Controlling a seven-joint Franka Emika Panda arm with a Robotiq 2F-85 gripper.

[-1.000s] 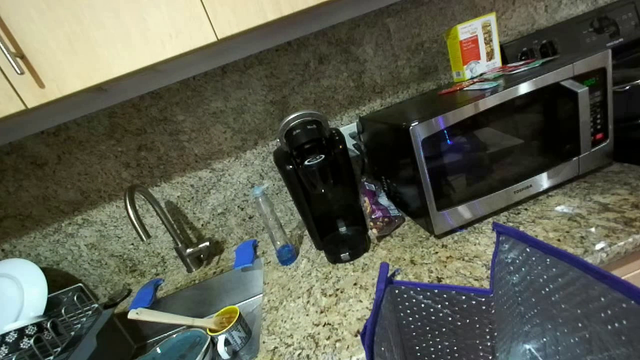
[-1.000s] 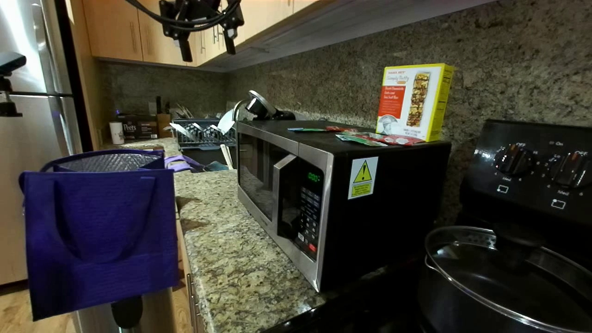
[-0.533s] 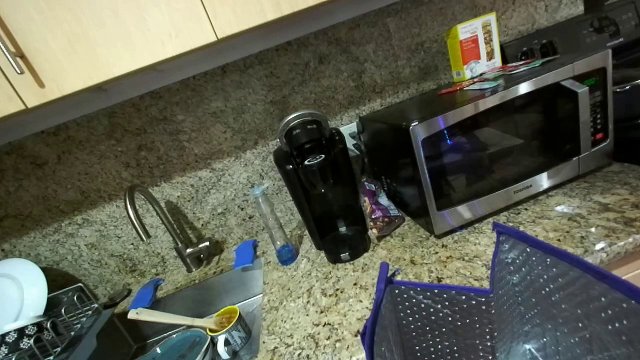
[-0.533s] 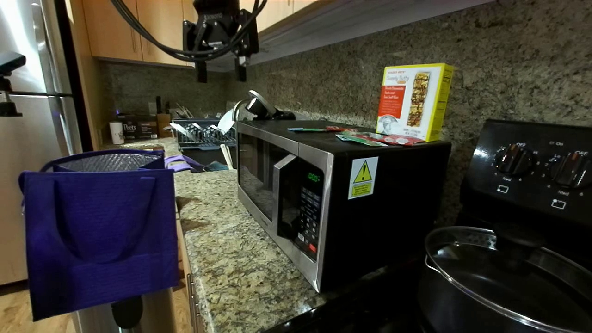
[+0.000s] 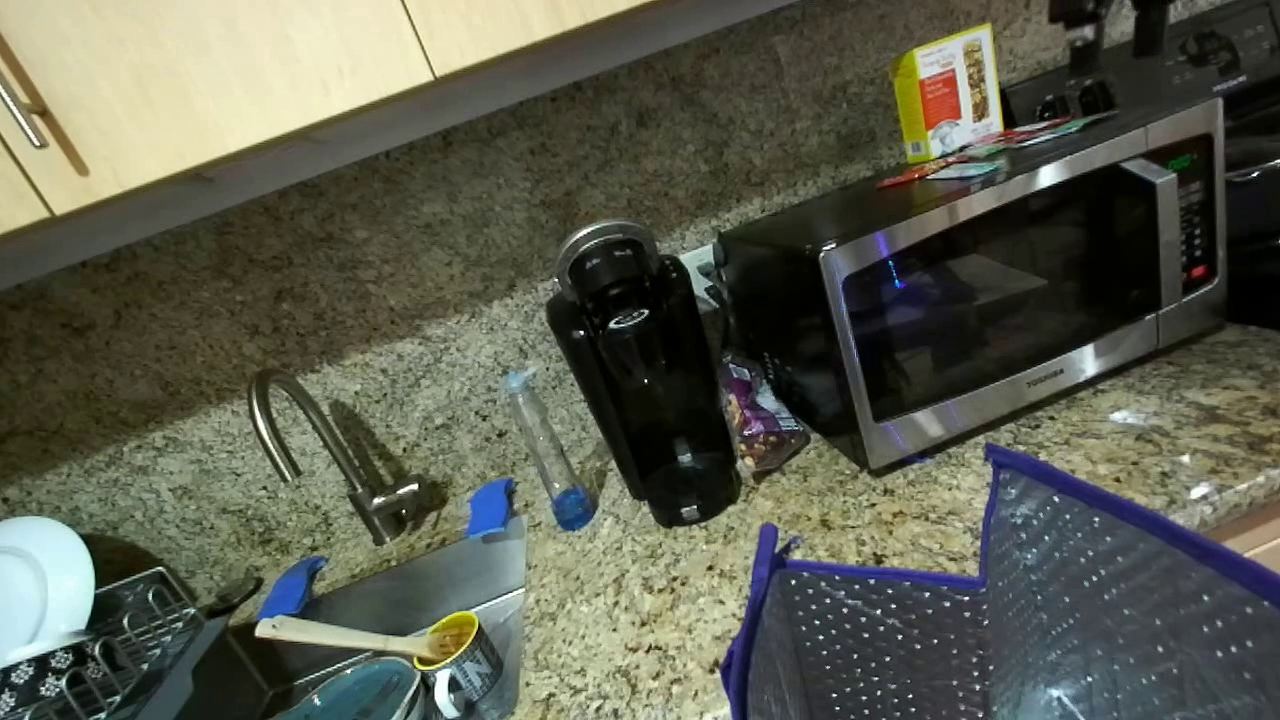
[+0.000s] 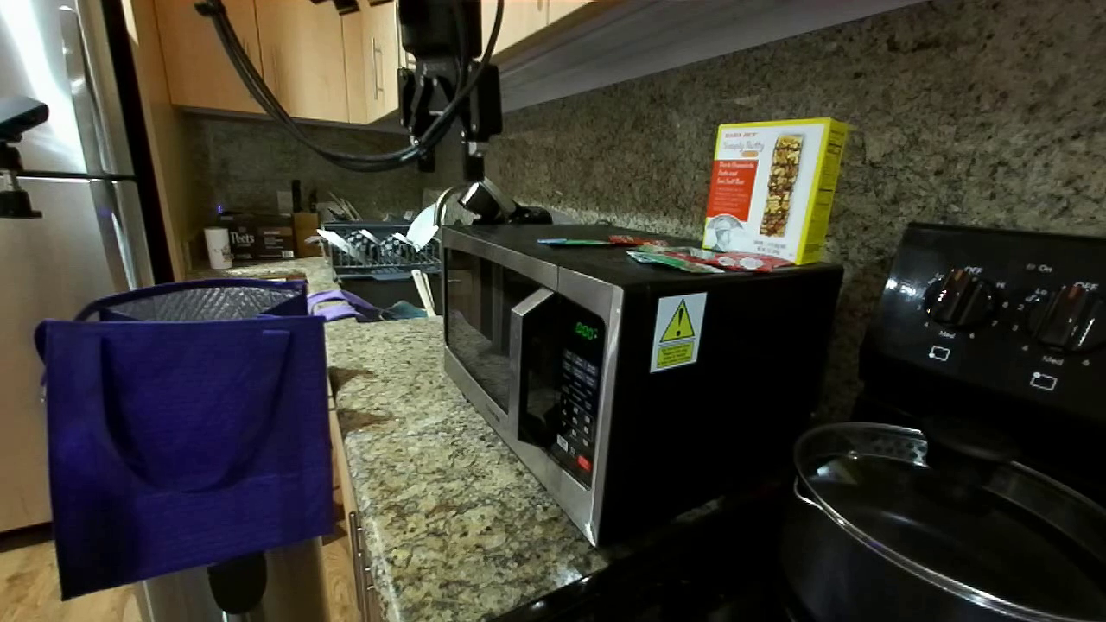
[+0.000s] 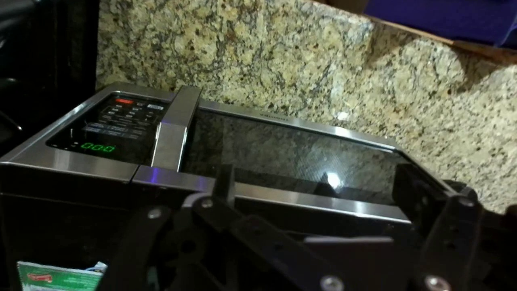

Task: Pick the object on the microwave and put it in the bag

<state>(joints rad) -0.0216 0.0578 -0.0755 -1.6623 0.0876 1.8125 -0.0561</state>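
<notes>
The silver microwave (image 5: pixel 1000 300) stands on the counter and shows in an exterior view (image 6: pixel 536 363) and in the wrist view (image 7: pixel 282 149). A yellow and white snack-bar box (image 5: pixel 948 95) stands upright on its top, also seen in an exterior view (image 6: pixel 747 186). Flat red and green packets (image 6: pixel 691 257) lie beside it; a green one (image 7: pixel 60 277) shows in the wrist view. My gripper (image 6: pixel 451 164) is open and empty above the microwave, apart from the box; its fingers are wide apart in the wrist view (image 7: pixel 317 182). The open bag (image 5: pixel 1120 600) has a blue-purple outside (image 6: pixel 181 432).
A black coffee maker (image 5: pixel 645 380) and a snack pouch (image 5: pixel 760 420) stand beside the microwave. A lidded pot (image 6: pixel 942 518) sits on the stove at its far end. Wooden cabinets (image 6: pixel 298 60) hang overhead. A stone wall (image 6: pixel 950 130) rises behind.
My gripper has come down and shifted right in an exterior view, and its fingers have entered the other view from the top. The box, packets and bag have not moved.
</notes>
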